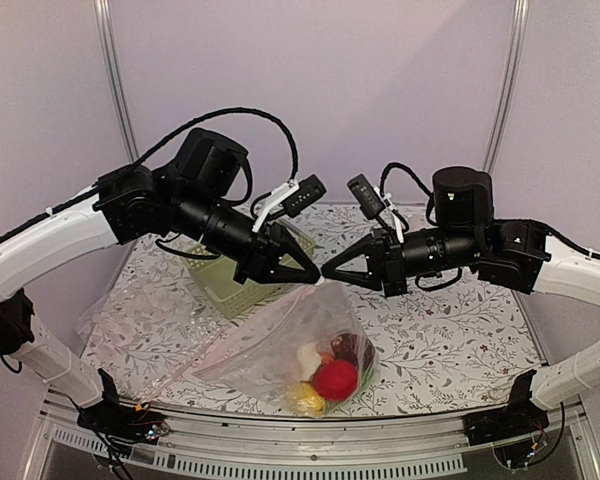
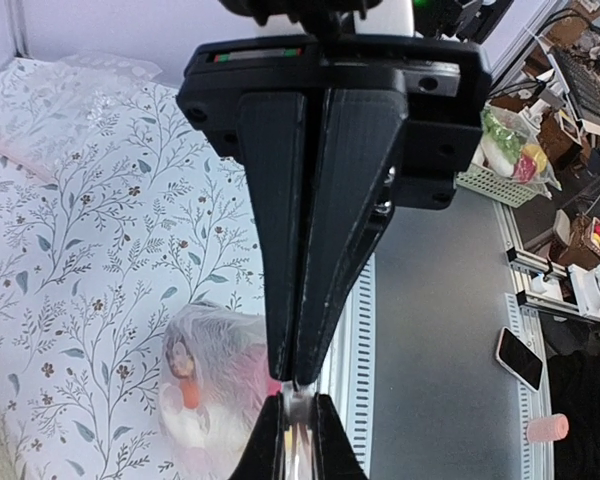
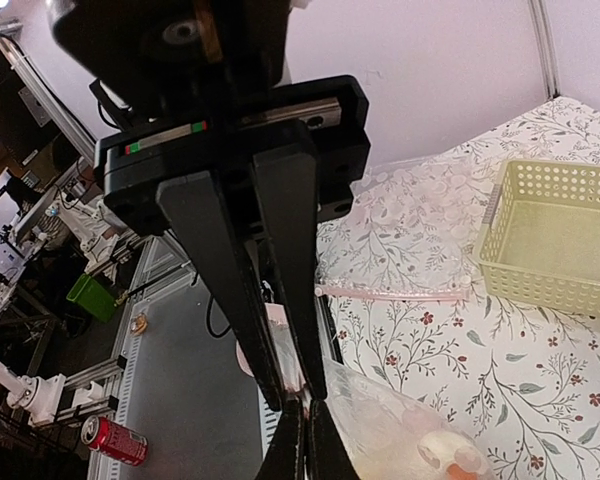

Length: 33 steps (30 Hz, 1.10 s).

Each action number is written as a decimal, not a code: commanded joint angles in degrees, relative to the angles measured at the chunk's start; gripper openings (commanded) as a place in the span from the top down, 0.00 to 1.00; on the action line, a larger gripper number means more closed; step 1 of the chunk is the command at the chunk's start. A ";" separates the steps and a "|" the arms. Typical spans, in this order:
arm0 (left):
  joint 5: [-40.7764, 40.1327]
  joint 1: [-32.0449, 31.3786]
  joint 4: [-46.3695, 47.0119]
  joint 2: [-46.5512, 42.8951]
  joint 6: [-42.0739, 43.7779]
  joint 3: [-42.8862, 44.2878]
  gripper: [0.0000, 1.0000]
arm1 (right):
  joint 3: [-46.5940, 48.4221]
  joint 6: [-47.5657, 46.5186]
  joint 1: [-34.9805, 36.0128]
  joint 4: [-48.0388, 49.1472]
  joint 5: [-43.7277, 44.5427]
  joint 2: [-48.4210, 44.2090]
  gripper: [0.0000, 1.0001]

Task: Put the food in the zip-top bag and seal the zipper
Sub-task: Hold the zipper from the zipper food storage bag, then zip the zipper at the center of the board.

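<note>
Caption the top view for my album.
Left pincer and right pincer pinch the zip-top bag of toy food by its mouth.

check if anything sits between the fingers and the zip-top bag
Nothing visible does. The left fingers and right fingers meet tip to tip, both shut on the top edge of the zip-top bag, with the food low inside it.

Robotics lab bay, pale partition panels [image 1: 380,80], aluminium-profile table frame [image 1: 310,447], neighbouring workstation [image 3: 35,235] (basket of toy food [image 2: 510,165] nearby), soda can [image 3: 113,441] on grey table top.
</note>
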 commanded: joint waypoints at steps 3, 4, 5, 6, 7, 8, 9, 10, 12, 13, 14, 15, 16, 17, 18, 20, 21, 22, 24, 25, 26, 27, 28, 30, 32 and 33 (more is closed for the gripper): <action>-1.30 0.52 -2.19 -1.39 1.06 -0.78 1.00 | -1.37 -2.08 0.21 -0.57 7.30 -3.09 1.00; -1.35 0.55 -2.50 -1.57 1.11 -0.93 1.00 | -1.45 -2.29 0.16 -0.81 7.96 -3.84 1.00; -1.42 0.64 -2.81 -1.58 1.15 -1.10 1.00 | -1.55 -2.54 0.14 -1.03 8.59 -4.24 1.00; -1.56 0.71 -3.24 -1.59 1.29 -1.22 1.00 | -1.60 -2.65 0.15 -1.28 9.07 -4.72 1.00; -1.68 0.78 -3.73 -1.65 1.34 -1.33 1.00 | -1.64 -2.92 0.20 -1.45 9.43 -5.19 1.00; -1.77 0.82 -4.12 -1.62 1.35 -1.46 1.00 | -1.69 -3.01 0.16 -1.67 9.64 -5.46 1.00; -1.78 0.89 -4.33 -1.71 1.36 -1.63 1.00 | -1.68 -3.16 0.14 -1.88 9.78 -5.68 1.00; -1.84 0.87 -4.59 -1.84 1.48 -1.79 1.00 | -1.73 -3.21 0.20 -2.05 9.95 -5.78 1.00; -2.07 0.99 -4.99 -2.21 1.51 -2.03 1.00 | -1.66 -3.38 0.14 -2.55 10.37 -5.94 1.00; -2.25 1.00 -5.21 -2.35 1.57 -2.19 1.00 | -1.68 -3.52 0.21 -2.77 10.82 -5.98 1.00; -2.42 1.08 -5.50 -2.54 1.70 -2.28 1.00 | -1.70 -3.72 0.18 -3.15 11.29 -6.15 1.00; -2.55 1.16 -5.84 -2.65 1.79 -2.38 1.00 | -1.68 -3.85 0.14 -3.42 11.84 -6.27 1.00; -2.80 1.24 -6.17 -2.84 1.88 -2.47 1.00 | -1.72 -4.04 0.20 -3.77 12.66 -6.39 1.00; -2.87 1.31 -6.47 -2.94 2.00 -2.55 1.00 | -1.68 -4.25 0.17 -4.06 13.43 -6.55 1.00; -2.90 1.33 -6.91 -3.06 2.02 -2.61 1.00 | -1.65 -4.42 0.17 -4.50 14.57 -6.80 1.00; -3.16 1.43 -7.67 -3.31 2.21 -2.74 1.00 | -1.49 -4.74 0.16 -5.60 17.12 -7.23 1.00; -3.34 1.45 -8.14 -3.41 2.35 -2.87 1.00 | -1.45 -5.19 0.21 -6.14 18.60 -7.42 1.00; -3.52 1.46 -8.56 -3.55 2.47 -2.94 1.00 | -1.41 -5.44 0.18 -6.61 19.69 -7.76 1.00; -3.83 1.60 -9.19 -3.81 2.56 -3.22 1.00 | -1.47 -6.42 0.15 -7.83 21.99 -8.21 1.00; -3.90 1.67 -9.44 -3.93 2.59 -3.42 1.00 | -1.28 -6.67 0.16 -8.36 22.78 -8.46 1.00; -3.98 1.69 -9.68 -4.04 2.58 -3.59 1.00 | -1.14 -7.06 0.22 -8.77 23.52 -8.56 1.00; -4.03 1.74 -9.92 -4.18 2.66 -3.69 1.00 | -0.95 -7.27 0.19 -9.21 24.14 -8.68 1.00; -4.10 1.77 -10.23 -4.29 2.73 -3.78 1.00 | -0.68 -7.66 0.20 -9.69 24.76 -8.79 1.00; -4.44 1.94 -10.97 -4.43 2.92 -3.80 1.00 | -0.35 -8.31 0.19 -10.77 26.17 -8.88 1.00; -4.74 2.01 -11.59 -4.68 3.03 -3.93 1.00 | 0.01 -9.01 0.22 -11.80 27.64 -9.10 1.00; -4.82 2.01 -11.78 -4.81 3.02 -3.97 1.00 | 0.11 -9.36 0.20 -12.07 28.08 -9.14 1.00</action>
